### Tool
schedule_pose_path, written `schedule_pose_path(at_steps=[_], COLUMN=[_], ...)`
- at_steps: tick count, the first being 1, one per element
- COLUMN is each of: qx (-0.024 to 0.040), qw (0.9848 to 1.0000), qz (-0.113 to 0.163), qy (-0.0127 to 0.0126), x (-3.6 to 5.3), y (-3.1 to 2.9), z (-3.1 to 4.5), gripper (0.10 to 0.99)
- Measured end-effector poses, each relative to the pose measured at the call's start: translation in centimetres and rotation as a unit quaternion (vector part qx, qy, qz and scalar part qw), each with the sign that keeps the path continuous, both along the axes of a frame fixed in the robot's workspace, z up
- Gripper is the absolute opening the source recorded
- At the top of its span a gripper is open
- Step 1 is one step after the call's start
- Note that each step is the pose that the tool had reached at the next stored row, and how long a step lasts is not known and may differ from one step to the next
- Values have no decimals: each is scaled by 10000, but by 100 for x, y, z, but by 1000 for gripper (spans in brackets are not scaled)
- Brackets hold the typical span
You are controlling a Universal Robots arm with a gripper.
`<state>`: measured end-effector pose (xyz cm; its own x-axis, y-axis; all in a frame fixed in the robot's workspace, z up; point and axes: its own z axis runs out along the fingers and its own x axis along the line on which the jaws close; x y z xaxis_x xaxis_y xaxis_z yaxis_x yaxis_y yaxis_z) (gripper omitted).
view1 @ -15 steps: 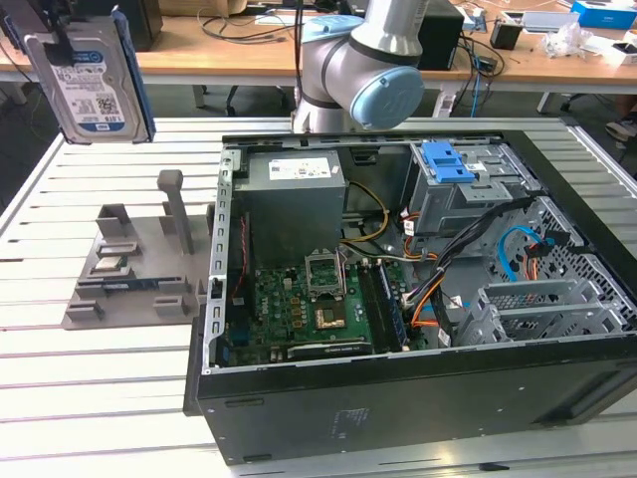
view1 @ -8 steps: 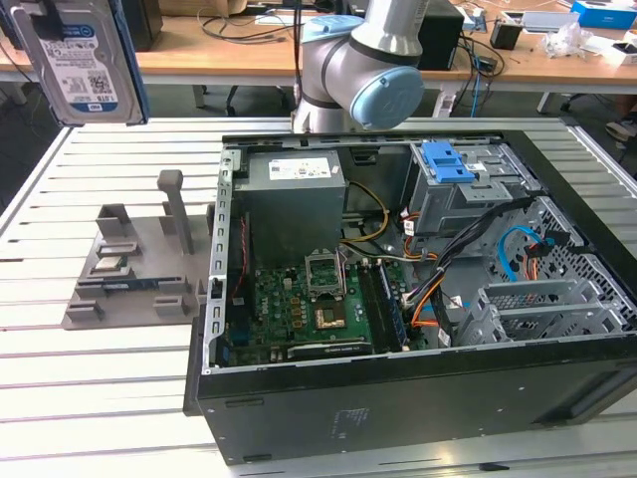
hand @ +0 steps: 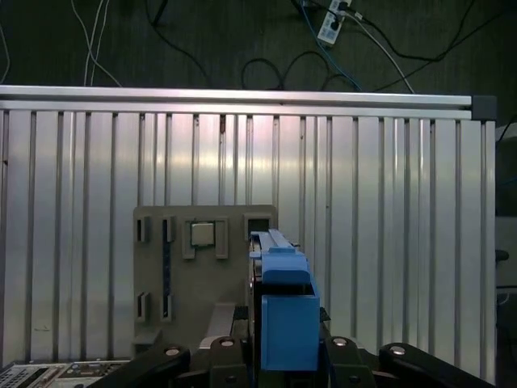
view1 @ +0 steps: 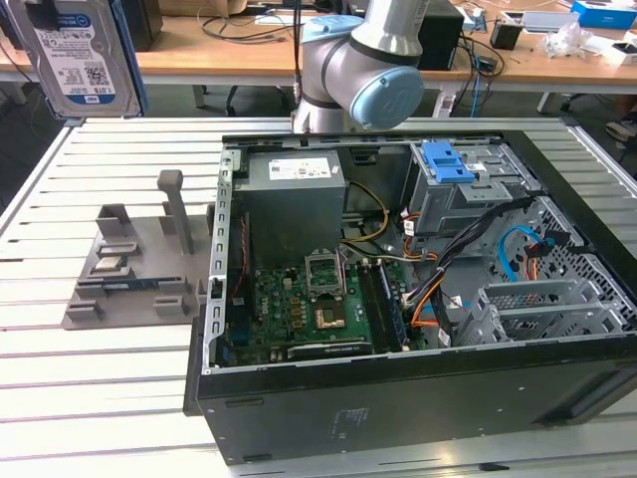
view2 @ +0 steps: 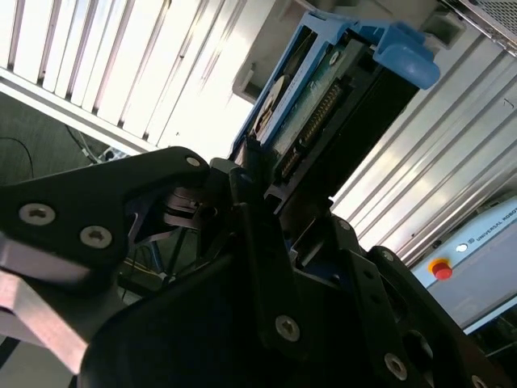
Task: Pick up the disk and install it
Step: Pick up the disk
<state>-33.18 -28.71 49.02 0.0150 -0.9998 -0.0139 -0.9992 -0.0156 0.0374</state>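
My jaws are closed on the blue-railed disk [hand: 287, 323], held clear above the slatted bench [view1: 119, 378], at 10 o'clock from the open computer case [view1: 398, 408] in the exterior view.

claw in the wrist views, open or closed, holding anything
claw: closed, holding the disk

Exterior view: high up, angled down over bench [view1: 100, 398] and open PC case [view1: 398, 418]. Both wrist cams ride right behind my hand [hand: 287, 349], v. close to disk [view2: 323, 105]. First wrist view looks straight down; shares grey fixture plate [hand: 206, 279] w/ exterior view.
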Motion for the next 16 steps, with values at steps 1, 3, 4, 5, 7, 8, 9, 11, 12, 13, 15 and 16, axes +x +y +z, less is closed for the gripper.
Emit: schedule_pose_path(at_steps=[1, 3, 4, 5, 7, 8, 9, 11, 12, 13, 15, 16], qx=[0, 0, 0, 0, 0, 0, 0, 0, 0, 0, 0, 0], qw=[10000, 10000, 10000, 10000, 10000, 10000, 10000, 10000, 10000, 10000, 10000, 10000], qz=[0, 0, 0, 0, 0, 1, 0, 0, 0, 0, 0, 0], qy=[0, 0, 0, 0, 0, 0, 0, 0, 0, -1, 0, 0], x=[1, 23, 47, 66, 138, 165, 188, 231, 245, 264, 293, 310], y=[0, 0, 0, 0, 0, 0, 0, 0, 0, 0, 0, 0], z=[1, 1, 1, 0, 1, 1, 1, 1, 1, 0, 1, 1], gripper=[365, 365, 365, 365, 365, 365, 365, 365, 365, 365, 365, 365])
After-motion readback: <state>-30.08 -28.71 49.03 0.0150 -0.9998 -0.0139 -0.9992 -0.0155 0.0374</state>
